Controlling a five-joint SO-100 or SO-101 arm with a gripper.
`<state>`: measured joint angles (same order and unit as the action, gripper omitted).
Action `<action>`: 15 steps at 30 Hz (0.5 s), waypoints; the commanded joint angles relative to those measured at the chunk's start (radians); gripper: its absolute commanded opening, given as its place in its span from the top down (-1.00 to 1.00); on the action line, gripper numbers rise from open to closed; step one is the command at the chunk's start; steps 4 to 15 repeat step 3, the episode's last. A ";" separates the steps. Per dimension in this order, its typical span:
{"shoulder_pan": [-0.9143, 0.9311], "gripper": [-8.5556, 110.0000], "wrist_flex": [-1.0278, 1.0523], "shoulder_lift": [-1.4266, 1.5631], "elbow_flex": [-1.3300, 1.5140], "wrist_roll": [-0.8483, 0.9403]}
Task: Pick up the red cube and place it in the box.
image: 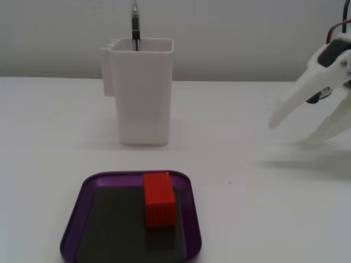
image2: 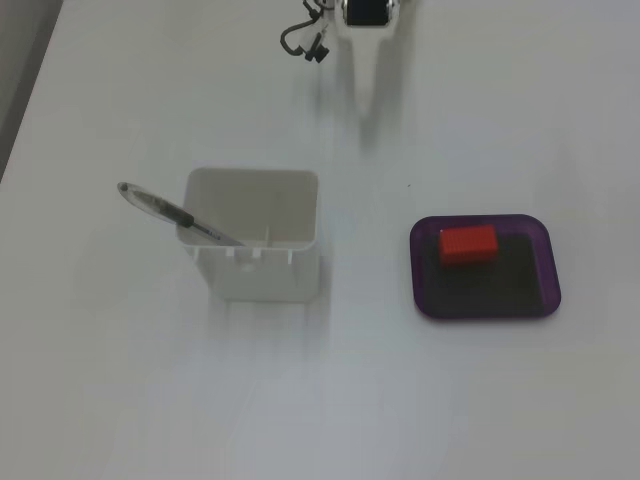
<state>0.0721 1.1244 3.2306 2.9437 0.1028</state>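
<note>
Red cube (image: pixel 159 199) already down in the box (image: pixel 77 211), gripper (image: pixel 299 127) well off to the right.

Sits flat on the dark floor, hard against the far rim in the low fixed view; shows in the top-left part of the box (image2: pixel 548 268) from above, cube (image2: pixel 468 243) apart from the white tub (image: pixel 143 90) and its pen (image2: pixel 170 213). Hangs spread wide and empty above the table, fingers (image: pixel 295 97) angled down-left. Looks finished, judging by the layout. Only risk: a low sweep across could clip the box rim or tub, shunting the box or tipping the pen. Barely visible at the top edge from above.
</note>
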 commanded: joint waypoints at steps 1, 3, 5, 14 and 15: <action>0.008 0.58 0.017 0.100 0.038 -0.006; 0.009 0.58 0.048 0.156 0.060 -0.006; 0.009 0.58 0.048 0.156 0.060 -0.006; 0.009 0.58 0.048 0.156 0.060 -0.006; 0.009 0.58 0.048 0.156 0.060 -0.006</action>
